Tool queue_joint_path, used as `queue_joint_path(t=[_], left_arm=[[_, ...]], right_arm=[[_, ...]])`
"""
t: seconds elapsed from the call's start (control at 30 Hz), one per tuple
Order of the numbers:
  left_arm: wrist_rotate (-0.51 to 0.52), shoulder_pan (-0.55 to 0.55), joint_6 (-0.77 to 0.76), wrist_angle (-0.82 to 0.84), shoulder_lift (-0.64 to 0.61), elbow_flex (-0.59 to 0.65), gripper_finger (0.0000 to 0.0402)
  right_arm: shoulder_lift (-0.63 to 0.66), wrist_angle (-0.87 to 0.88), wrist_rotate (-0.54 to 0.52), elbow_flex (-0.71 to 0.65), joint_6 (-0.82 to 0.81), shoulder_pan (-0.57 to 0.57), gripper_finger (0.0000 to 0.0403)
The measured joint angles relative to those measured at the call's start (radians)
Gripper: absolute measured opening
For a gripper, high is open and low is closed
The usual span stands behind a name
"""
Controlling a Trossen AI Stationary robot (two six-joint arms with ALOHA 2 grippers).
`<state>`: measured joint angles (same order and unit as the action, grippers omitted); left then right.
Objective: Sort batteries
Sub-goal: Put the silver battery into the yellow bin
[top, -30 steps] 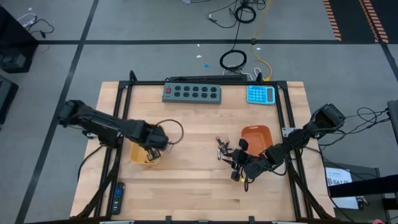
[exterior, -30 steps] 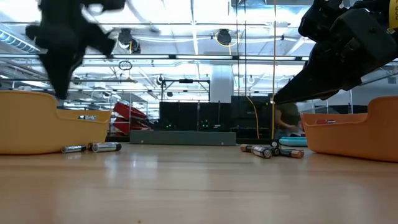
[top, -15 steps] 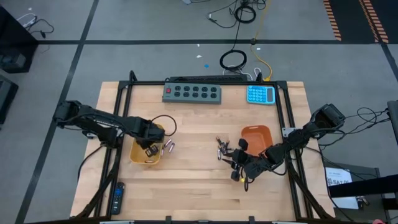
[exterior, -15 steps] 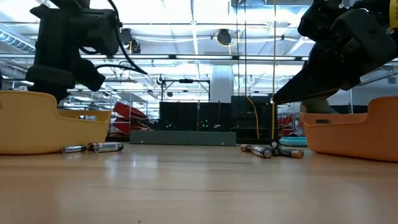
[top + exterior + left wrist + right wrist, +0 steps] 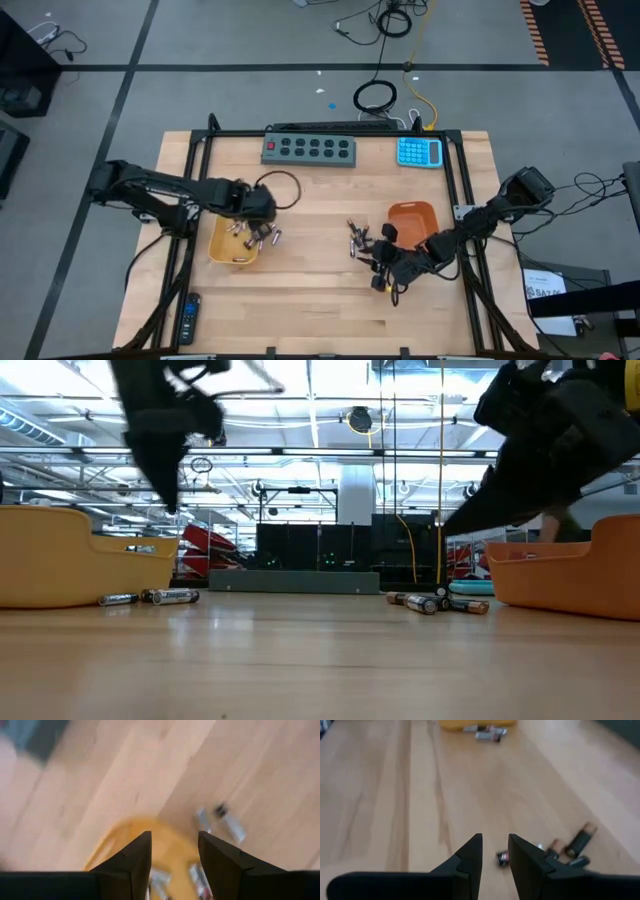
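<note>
A yellow tray (image 5: 232, 250) stands on the table's left half with some batteries (image 5: 197, 881) inside it. Two more batteries (image 5: 270, 237) lie on the wood beside its right rim. My left gripper (image 5: 175, 852) hangs open above the tray's far right corner (image 5: 256, 215), touching nothing. A loose pile of batteries (image 5: 360, 240) lies left of the orange tray (image 5: 412, 222). My right gripper (image 5: 380, 268) slants down at the pile's near side. Its fingers stand a narrow gap apart (image 5: 495, 845), and one battery (image 5: 502, 858) on the table shows through that gap.
A grey switch box (image 5: 310, 149) and a blue calculator (image 5: 419, 152) sit along the far edge. A black remote (image 5: 189, 318) lies at the near left corner. Black frame rails (image 5: 462, 190) run beside both arms. Bare wood lies between the two trays.
My left gripper has opened above the yellow tray and swung toward the table's far right, so it now hangs over the tray's far right corner. My right arm has kept still.
</note>
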<state>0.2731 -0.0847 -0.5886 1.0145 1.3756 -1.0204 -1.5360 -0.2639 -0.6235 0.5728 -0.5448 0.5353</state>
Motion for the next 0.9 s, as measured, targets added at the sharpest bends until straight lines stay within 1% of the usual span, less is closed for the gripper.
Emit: queue_joint_path(t=[0.07, 0.17, 0.33, 0.47, 0.57, 0.67, 0.9], left_arm=[[0.027, -0.016, 0.043, -0.045, 0.054, -0.051, 0.0169], [0.027, -0.04, 0.128, -0.161, 0.151, -0.111, 0.017], [-0.019, -0.079, 0.23, -0.294, 0.305, -0.179, 0.017], [-0.032, -0.094, 0.262, -0.387, 0.393, -0.191, 0.017], [-0.033, -0.094, 0.259, -0.449, 0.439, -0.192, 0.017], [-0.033, -0.094, 0.258, -0.475, 0.482, -0.192, 0.017], [-0.036, -0.095, 0.254, -0.497, 0.519, -0.192, 0.017]], right_arm=[[-0.004, 0.023, 0.017, 0.0, -0.021, -0.013, 0.0084], [-0.027, 0.098, 0.027, 0.035, -0.03, -0.033, 0.0084], [-0.115, 0.29, 0.026, 0.169, 0.026, -0.031, 0.0084], [-0.206, 0.485, 0.014, 0.28, 0.009, -0.033, 0.0084], [-0.263, 0.574, -0.021, 0.342, 0.009, -0.033, 0.0084], [-0.31, 0.64, -0.091, 0.391, 0.039, -0.029, 0.0084], [-0.371, 0.693, -0.091, 0.42, 0.068, -0.027, 0.0084]])
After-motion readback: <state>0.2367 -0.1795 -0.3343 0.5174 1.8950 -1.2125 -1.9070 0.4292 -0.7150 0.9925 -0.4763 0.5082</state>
